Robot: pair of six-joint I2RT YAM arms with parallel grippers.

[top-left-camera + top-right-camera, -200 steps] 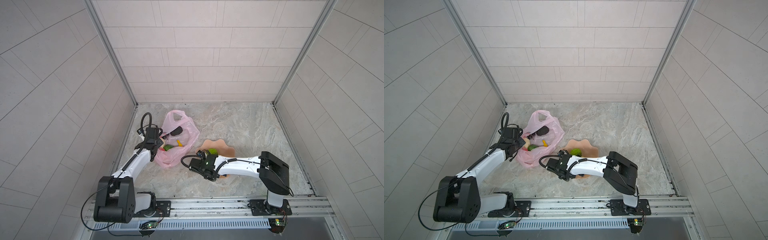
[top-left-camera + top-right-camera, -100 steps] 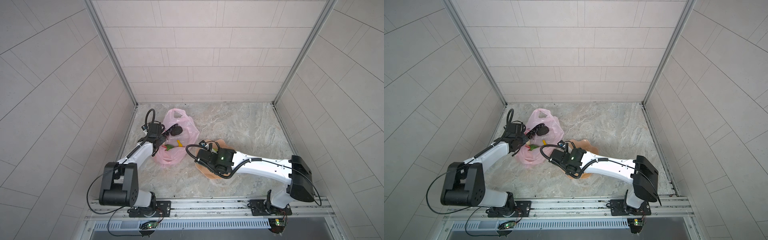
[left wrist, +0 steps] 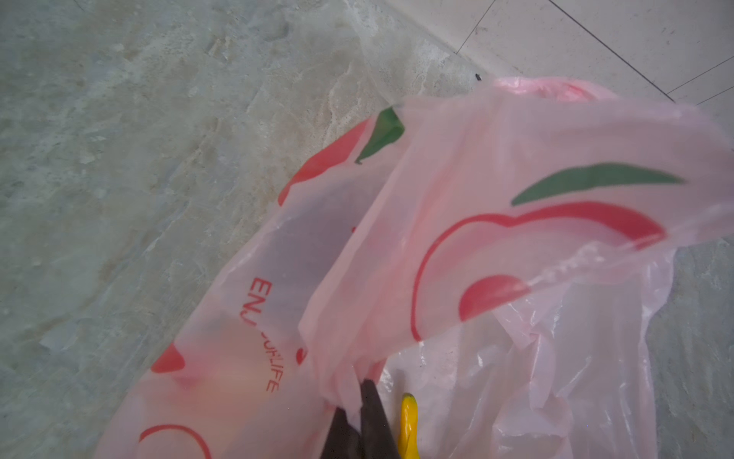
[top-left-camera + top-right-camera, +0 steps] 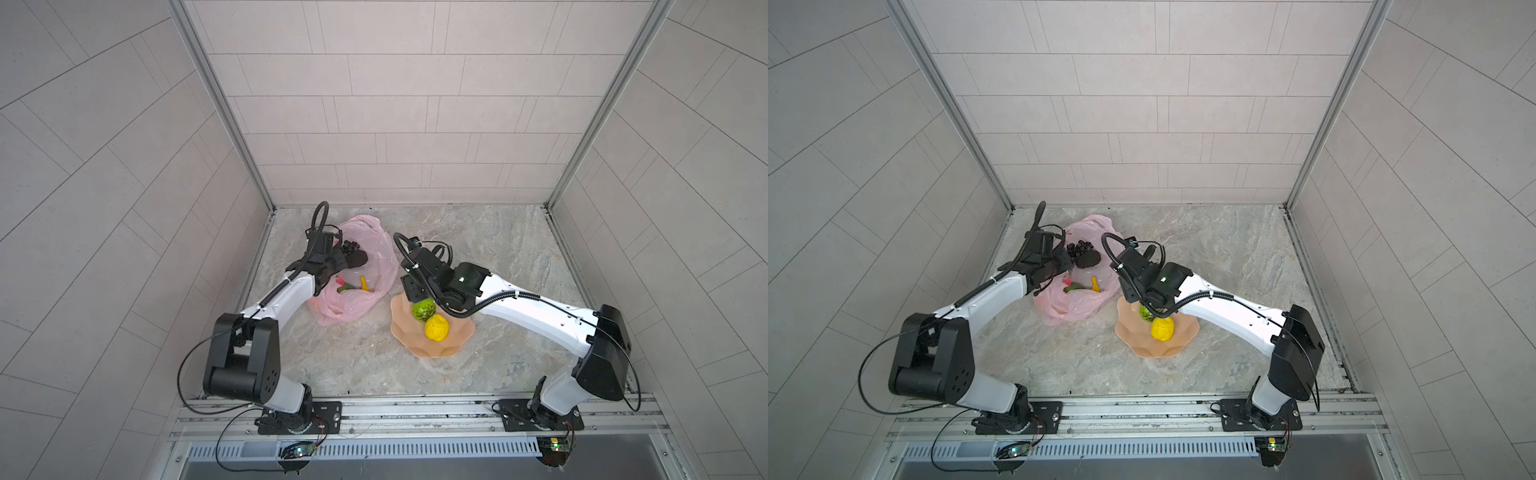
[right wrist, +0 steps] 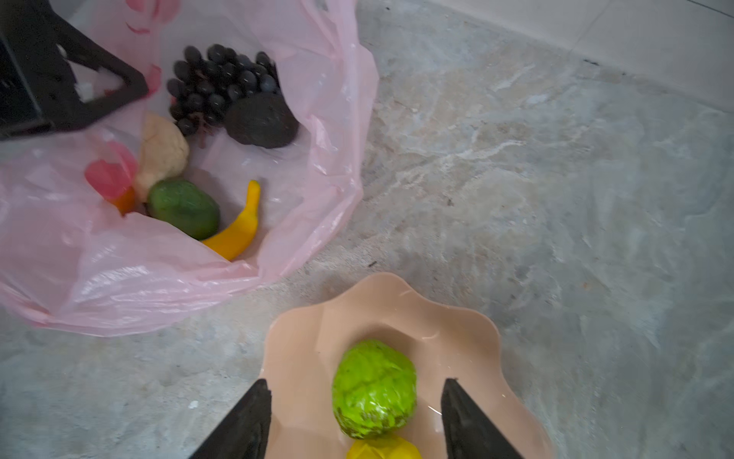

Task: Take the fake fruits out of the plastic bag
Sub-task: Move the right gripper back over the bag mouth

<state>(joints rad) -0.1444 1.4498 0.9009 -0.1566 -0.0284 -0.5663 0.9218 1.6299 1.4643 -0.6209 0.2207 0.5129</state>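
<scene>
Bright, even, diffuse light from overhead. No hard shadows, only faint soft ones under the dish (image 4: 432, 353) & plastic bag (image 4: 353, 309) on the worktop (image 4: 478, 249). Both top views sharp, w/ wide-angle bowing of the wall tiles (image 4: 395, 124) toward the edges. Left wrist view soft; bag's lifted flap smeared. Right wrist view: sheen on bag film, glare specks on the green fruit (image 5: 373, 389), corners go soft.

**Two fruits out, the rest bagged**

The pink plastic bag (image 5: 119, 278) lies crumpled on the surface (image 4: 478, 249), mouth open, rim pinched in my left pincer (image 3: 355, 401). Inside: grape bunch (image 5: 222, 85), dark fruit (image 5: 262, 121), cream knobbly one (image 5: 165, 153), green ball (image 5: 184, 208), banana (image 5: 240, 226). A lighter green ball (image 5: 373, 389) and the bumpy yellow one (image 4: 436, 328) touch in the peach dish (image 5: 302, 326) beside it.
</scene>
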